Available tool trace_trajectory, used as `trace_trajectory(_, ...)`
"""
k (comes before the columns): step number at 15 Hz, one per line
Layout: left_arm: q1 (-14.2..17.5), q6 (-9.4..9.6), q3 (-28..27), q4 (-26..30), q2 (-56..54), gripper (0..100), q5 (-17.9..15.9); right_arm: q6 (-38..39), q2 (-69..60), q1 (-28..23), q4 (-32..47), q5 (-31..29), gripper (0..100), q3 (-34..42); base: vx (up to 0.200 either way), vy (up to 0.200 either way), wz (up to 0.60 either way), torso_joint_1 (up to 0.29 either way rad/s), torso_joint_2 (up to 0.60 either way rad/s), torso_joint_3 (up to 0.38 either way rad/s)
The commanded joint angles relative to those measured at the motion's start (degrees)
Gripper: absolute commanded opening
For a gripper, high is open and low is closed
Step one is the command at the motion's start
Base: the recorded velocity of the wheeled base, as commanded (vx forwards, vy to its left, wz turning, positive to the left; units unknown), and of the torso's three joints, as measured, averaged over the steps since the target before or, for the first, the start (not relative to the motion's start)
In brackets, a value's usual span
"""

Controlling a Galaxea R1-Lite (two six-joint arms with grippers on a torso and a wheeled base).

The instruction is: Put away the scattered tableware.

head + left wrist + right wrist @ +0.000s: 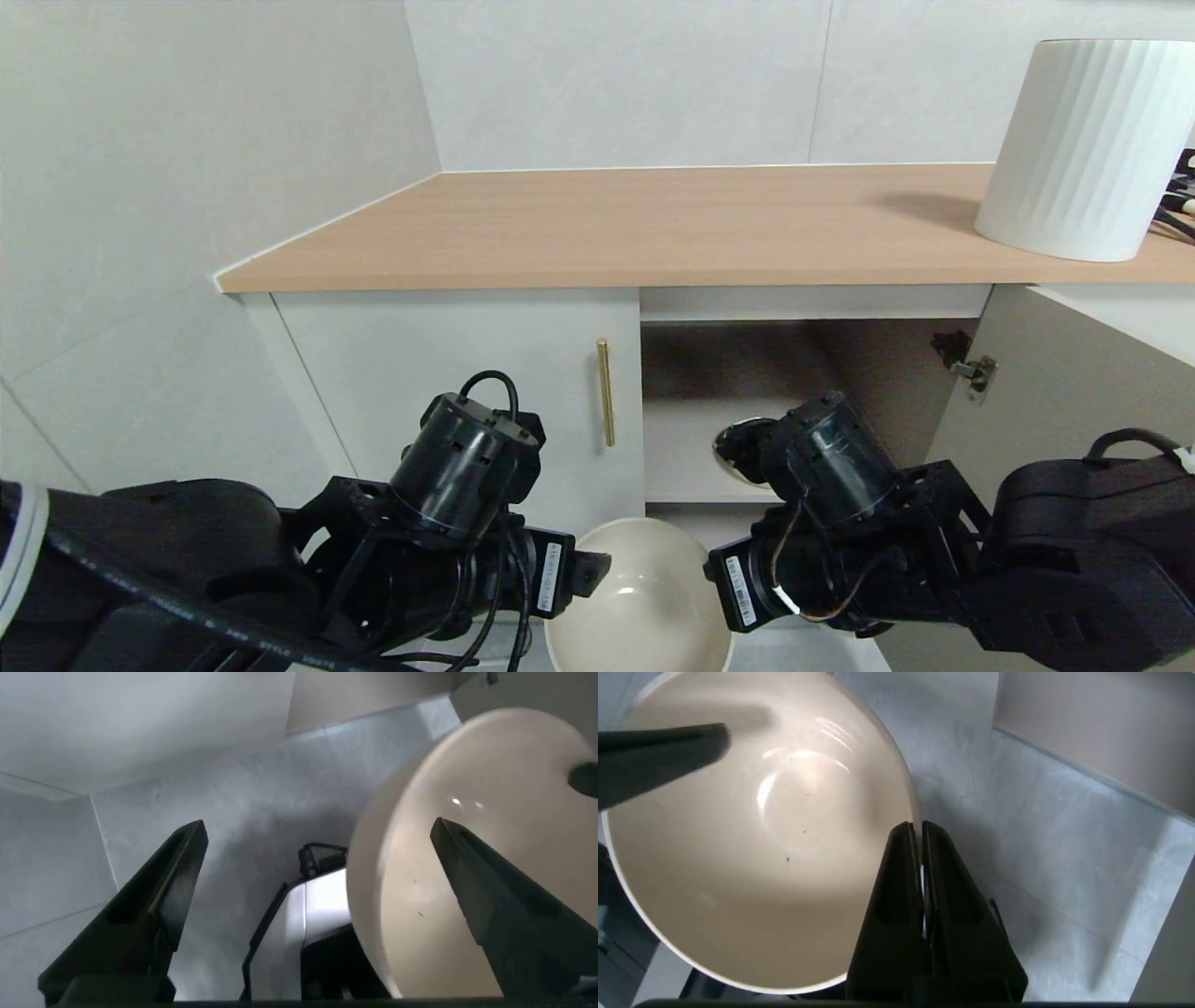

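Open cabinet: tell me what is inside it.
A white shelf holds a pale round rim, perhaps a dish. The right arm covers most of it and the shelf's right part. The back is too dark to tell more.

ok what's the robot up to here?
The right gripper is shut on the rim of a cream bowl, held low in front of the under-counter cabinet, whose right door stands open. The left gripper is open, its fingers either side of the bowl's opposite rim. The bowl is not yet in the cabinet.
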Motion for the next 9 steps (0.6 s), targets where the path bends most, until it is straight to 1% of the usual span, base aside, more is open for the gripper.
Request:
trace_trajectory(1,0.24,-0.96,-0.04,-1.34,-1.20,100,0.02,0.20,1.80,-0.74,-0.28,-1.11,0,-0.39,0.000,0.000,0.00,0.000,0.00,0.000)
trace_trajectory(2,0.33,-2.19,0.23,-3.36,-1.46,100,0.10,0.29,3.21,-2.33,-0.80,-2.34,0,-0.48,0.000,0.000,0.00,0.000,0.00,0.000)
trace_trajectory(3,0.68,-2.72,0.58,-4.94,-1.99,100,0.28,0.47,4.62,-4.52,-2.30,-2.96,0,-0.66,0.000,0.000,0.00,0.000,0.00,0.000)
trace_trajectory(5,1.47,-2.80,1.37,-7.14,-2.95,100,0.28,1.35,7.61,-10.15,-5.55,-2.87,0,-1.09,0.000,0.000,0.00,0.000,0.00,0.000)
trace_trajectory(6,1.65,-2.80,1.46,-7.58,-3.13,100,0.37,2.93,9.98,-13.22,-6.96,-3.04,0,-2.76,0.000,0.000,0.00,0.000,0.00,0.000)
trace_trajectory(9,1.74,-2.80,1.54,-7.67,-3.13,100,0.37,7.67,14.81,-18.85,-8.01,-3.92,0,-6.02,0.000,0.000,0.00,0.000,0.00,0.000)
